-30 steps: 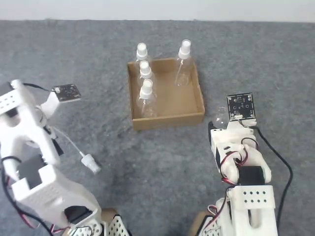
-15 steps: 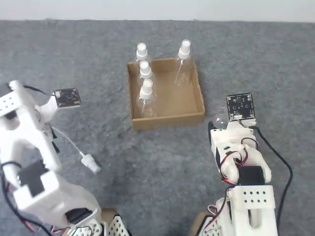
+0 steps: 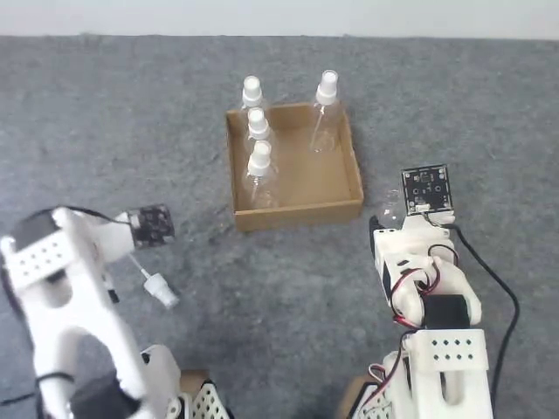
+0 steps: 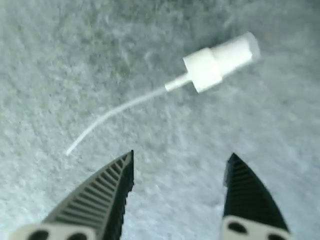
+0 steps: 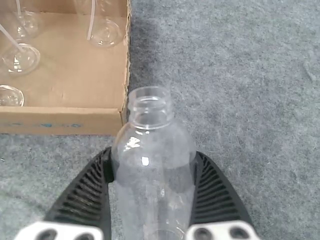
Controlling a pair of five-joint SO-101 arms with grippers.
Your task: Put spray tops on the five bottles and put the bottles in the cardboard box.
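- Left tool [image 4: 181, 155] is spread wide over the loose spray top [image 4: 215, 62], which lies on the bench [image 3: 454, 96] well apart from the cardboard box [image 3: 297, 212].
- Right tool [image 5: 153, 155] clamps the topless bottle [image 5: 150, 142] just beside the box.
- Four capped bottles [image 3: 259, 171] stand inside the box.

cardboard box [image 3: 301, 212] mid-table, toward far edge | four capped bottles [image 3: 260, 166] inside: three along left wall, one far-right corner | uncapped bottle [image 5: 150, 127] between right gripper [image 5: 153, 155] fingers, beside box's near-right corner | spray top [image 4: 217, 62] lying toward table's near-left corner, under left gripper [image 4: 181, 155]
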